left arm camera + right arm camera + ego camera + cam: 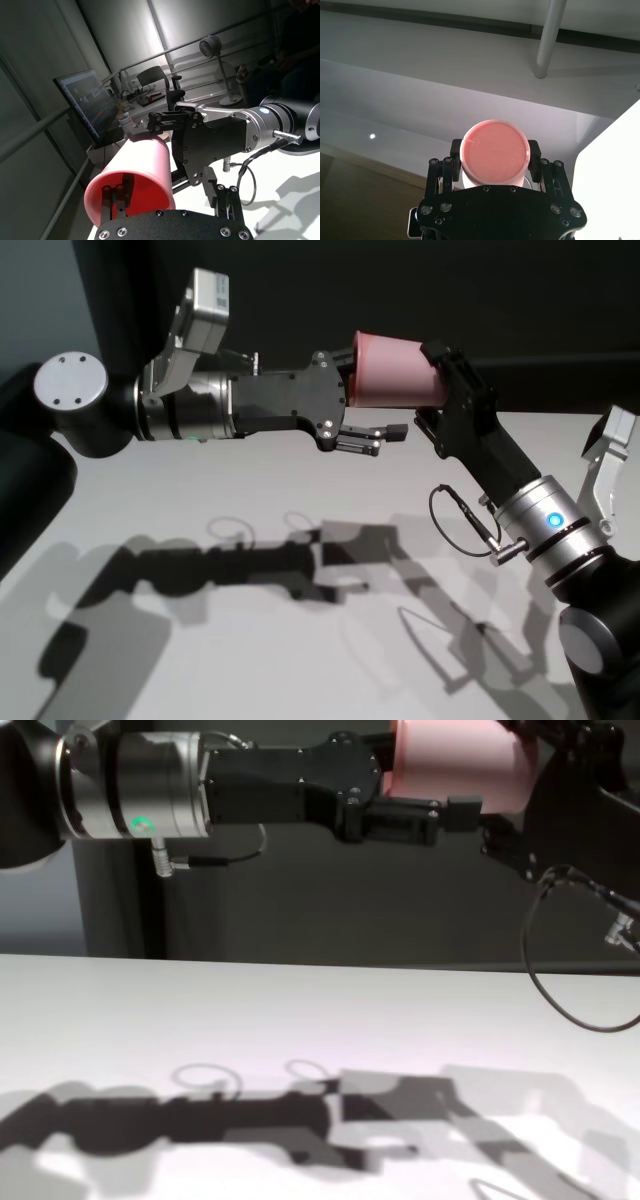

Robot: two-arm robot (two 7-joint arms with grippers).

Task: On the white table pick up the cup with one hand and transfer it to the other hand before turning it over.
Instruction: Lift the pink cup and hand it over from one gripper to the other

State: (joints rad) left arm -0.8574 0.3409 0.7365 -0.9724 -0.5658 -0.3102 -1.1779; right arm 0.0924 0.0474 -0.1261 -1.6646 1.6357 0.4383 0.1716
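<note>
Two arms are up in the air over the white surface (250, 660). The part of the surface nearest the robot only has their dark shadows (200, 1130) on it.

Higher up, well above the surface, is the cup (395, 370). It is lying on its side. Its wide open mouth faces the left arm and its small flat bottom faces the right arm.

The left tool (385, 405) comes in from the left side. Its fingers are wide apart. One finger (112, 197) pokes into the cup's mouth. I cannot tell if it touches the wall inside. The other finger (375, 437) hangs under the cup, just beside it and not pressing on it.

The right tool (495, 155) reaches up from the right side. It is clamped on the bottom end of the cup, with one pad (456, 150) on each side. It grips that end, so the finger in the mouth is the only thing in the cup's way.

A thin black cable (460, 515) makes a loop beside the right arm, down below the cup.

Behind both arms is a dark wall (500, 290). Farther off, the left wrist view shows a screen (85, 107), a chair (152, 77) and a round thing on a pole (212, 47).
</note>
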